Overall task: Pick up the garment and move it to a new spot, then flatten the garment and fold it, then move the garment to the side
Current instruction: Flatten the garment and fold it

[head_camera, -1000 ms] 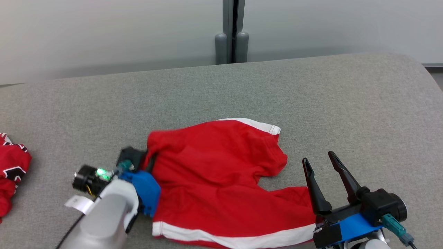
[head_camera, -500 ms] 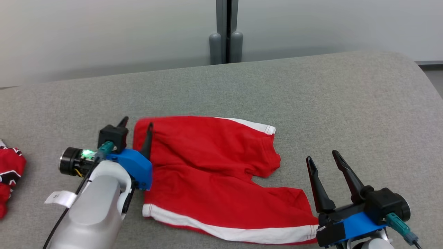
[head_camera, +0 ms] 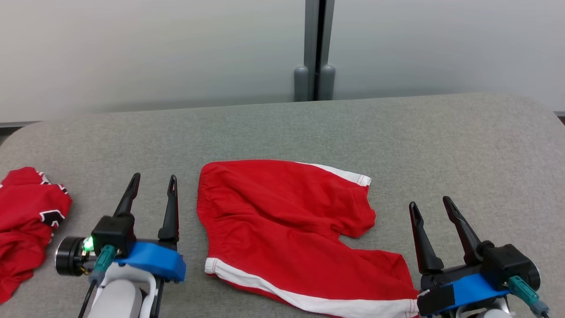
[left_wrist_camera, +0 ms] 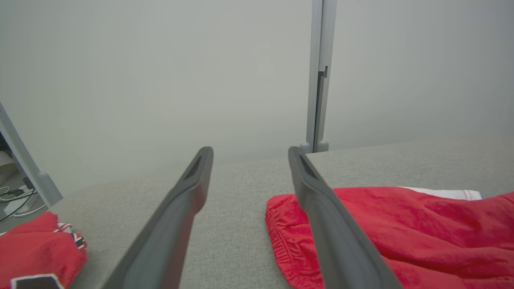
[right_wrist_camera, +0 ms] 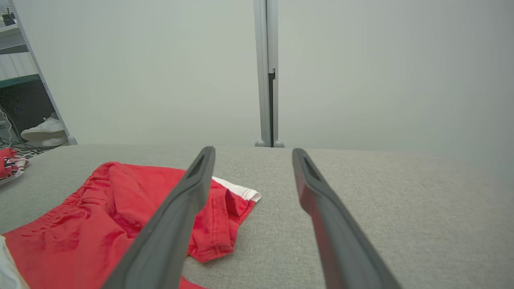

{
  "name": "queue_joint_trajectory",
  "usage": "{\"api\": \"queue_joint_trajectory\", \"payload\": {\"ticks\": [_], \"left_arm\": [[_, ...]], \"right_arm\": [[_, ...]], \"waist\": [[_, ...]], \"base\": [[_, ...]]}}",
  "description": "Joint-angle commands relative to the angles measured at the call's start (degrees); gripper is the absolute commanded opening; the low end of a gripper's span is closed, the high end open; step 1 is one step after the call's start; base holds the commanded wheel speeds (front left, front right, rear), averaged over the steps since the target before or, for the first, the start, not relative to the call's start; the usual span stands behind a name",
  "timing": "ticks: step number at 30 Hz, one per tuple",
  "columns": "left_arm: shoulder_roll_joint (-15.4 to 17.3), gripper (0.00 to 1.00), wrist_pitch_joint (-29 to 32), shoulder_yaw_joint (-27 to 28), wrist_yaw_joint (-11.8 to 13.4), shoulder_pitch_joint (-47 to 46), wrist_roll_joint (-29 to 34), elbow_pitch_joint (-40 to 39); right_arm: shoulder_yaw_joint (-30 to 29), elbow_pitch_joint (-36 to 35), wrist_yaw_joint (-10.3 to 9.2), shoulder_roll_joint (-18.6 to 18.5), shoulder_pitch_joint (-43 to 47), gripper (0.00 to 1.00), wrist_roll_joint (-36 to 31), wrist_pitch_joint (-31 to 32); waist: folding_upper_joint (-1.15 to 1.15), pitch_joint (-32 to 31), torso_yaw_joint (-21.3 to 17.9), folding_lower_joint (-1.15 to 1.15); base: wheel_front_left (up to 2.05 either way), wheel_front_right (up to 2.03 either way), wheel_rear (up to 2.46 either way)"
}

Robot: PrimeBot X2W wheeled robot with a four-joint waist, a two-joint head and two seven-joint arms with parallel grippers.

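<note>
Lying bunched at the far left of the grey surface (head_camera: pixel 282 128) is a red-and-black cloth (head_camera: pixel 26 221), then the left gripper (head_camera: pixel 154 176), fingers spread wide and empty, just beside the red shorts (head_camera: pixel 287 221) laid out mid-surface, and lastly the right gripper (head_camera: pixel 430 202), equally wide and empty, by their white-trimmed hem.

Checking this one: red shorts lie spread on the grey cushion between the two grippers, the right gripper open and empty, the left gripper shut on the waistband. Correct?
Not quite. The left gripper is open and empty, beside the waistband of the red shorts and apart from it, as the head view shows. The rest holds: shorts on the grey cushion between the grippers, right gripper open and empty.
</note>
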Motion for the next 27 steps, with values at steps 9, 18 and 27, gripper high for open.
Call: {"api": "queue_joint_trajectory", "payload": {"ticks": [9, 18, 27], "left_arm": [[-1.53, 1.00, -0.28, 5.89, 0.34, 11.62, 4.87, -10.20], [-3.03, 1.00, -0.28, 8.00, -0.54, 17.04, 6.82, -11.44], [-3.79, 1.00, -0.28, 9.48, -1.67, 17.70, 7.89, -10.43]], "right_arm": [[-1.33, 0.27, 0.03, -0.07, 3.04, 1.00, -0.27, -0.20], [-2.35, 0.93, 0.03, -0.07, 5.77, 1.00, -0.67, -0.20], [-2.43, 1.71, 0.03, -0.07, 6.68, 1.00, -0.92, -0.20]], "waist": [[0.00, -3.22, 2.97, 0.00], [0.00, -4.28, 3.88, 0.00], [0.00, -4.52, 3.63, 0.00]], "base": [[0.00, 0.00, 0.00], [0.00, 0.00, 0.00], [0.00, 0.00, 0.00]]}}
